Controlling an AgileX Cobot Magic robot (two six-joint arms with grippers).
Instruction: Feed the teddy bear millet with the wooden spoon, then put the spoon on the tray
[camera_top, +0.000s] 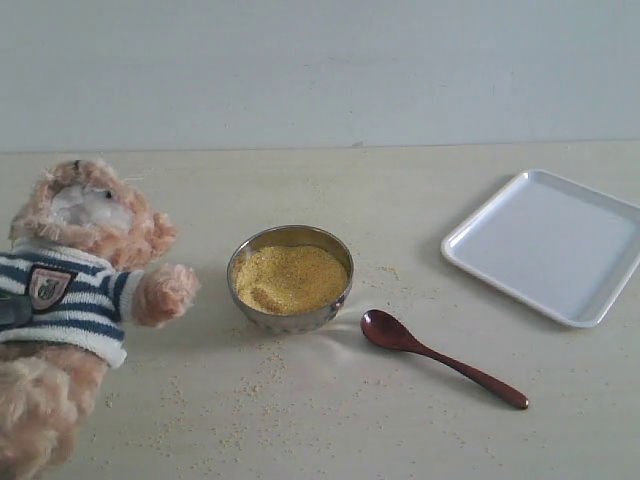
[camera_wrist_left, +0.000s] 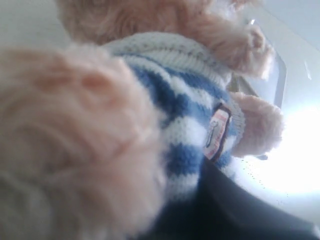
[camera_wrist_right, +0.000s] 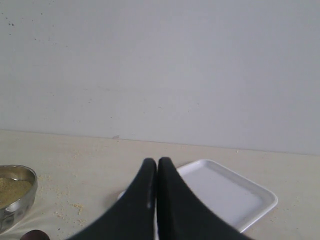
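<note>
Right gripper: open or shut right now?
Shut. In the right wrist view the right gripper has its two black fingers pressed together, with nothing between them.

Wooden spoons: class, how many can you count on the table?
1. The wooden spoon lies beside the steel bowl, outside the tray. None seems hidden.

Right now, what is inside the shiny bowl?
Yellow millet fills the steel bowl nearly to its rim. The grains cover the bottom of the bowl, so anything buried under them cannot be seen. The wooden spoon is not inside; it lies beside the bowl.
</note>
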